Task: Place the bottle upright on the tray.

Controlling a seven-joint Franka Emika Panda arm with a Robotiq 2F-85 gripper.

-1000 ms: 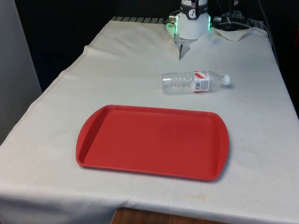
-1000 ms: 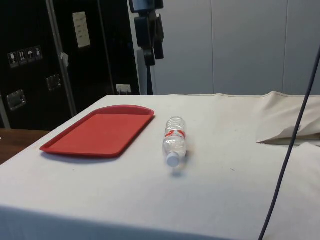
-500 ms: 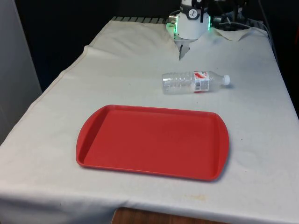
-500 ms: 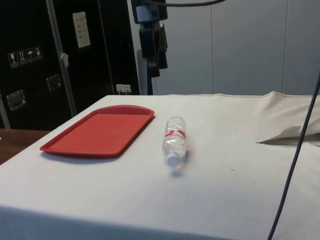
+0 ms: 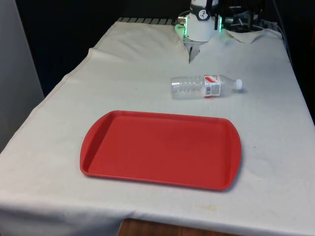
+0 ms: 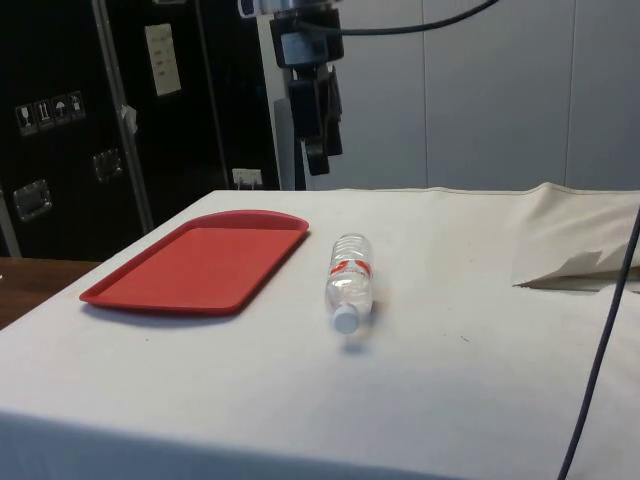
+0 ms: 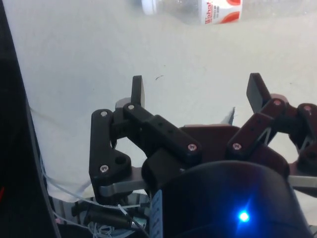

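Note:
A clear plastic bottle (image 5: 205, 86) with a red-and-white label and a white cap lies on its side on the white cloth, cap toward the front view's right. In the side view the bottle (image 6: 348, 281) lies beside the tray with its cap pointing at the camera. The red tray (image 5: 161, 148) rests flat in front of it, with nothing on it. My gripper (image 6: 318, 152) hangs high above the table, beyond the bottle in the side view. In the wrist view the gripper (image 7: 195, 91) is open with nothing between its fingers, and the bottle (image 7: 218, 9) lies on the cloth ahead of the fingertips.
A fold of the white cloth (image 6: 580, 262) rises at the side view's right. A black cable (image 6: 600, 330) hangs down there. The robot's base (image 5: 199, 24) stands at the far end of the table.
My gripper has come down and moved toward the side view's right, closer to the bottle. Bottle and tray have not moved.

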